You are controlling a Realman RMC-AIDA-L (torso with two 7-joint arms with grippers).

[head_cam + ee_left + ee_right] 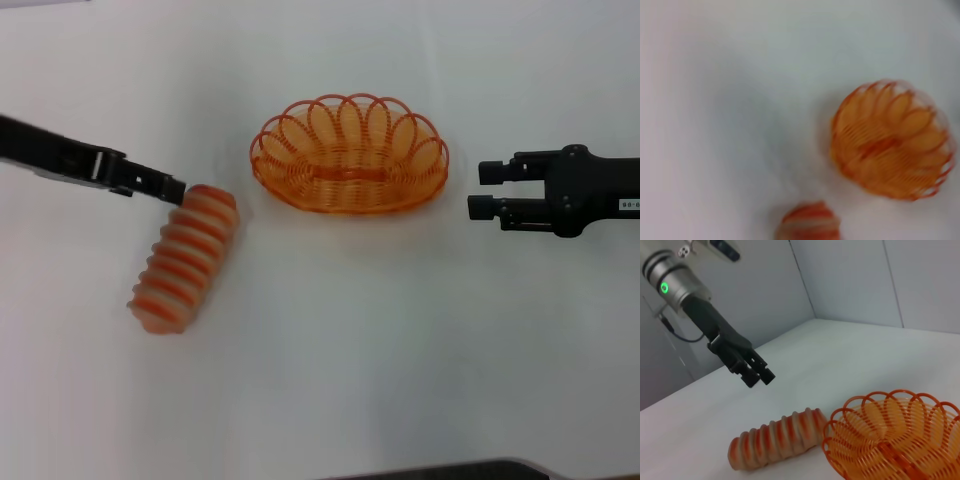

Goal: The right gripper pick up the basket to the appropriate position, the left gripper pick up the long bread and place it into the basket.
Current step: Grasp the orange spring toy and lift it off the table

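The long bread [185,260], striped orange and cream, lies on the white table at the left, apart from the basket. The orange basket [350,155] stands empty at the table's middle, toward the back. My left gripper [172,188] hovers at the bread's far end, holding nothing. My right gripper [485,190] is open and empty, just right of the basket, pointing at it. The right wrist view shows the left gripper [759,376] above the bread [775,440], next to the basket [895,440]. The left wrist view shows the basket [890,145] and one end of the bread [810,222].
The white table [380,350] bears nothing else. A dark edge [450,470] shows at the front. Grey walls [850,280] stand behind the table in the right wrist view.
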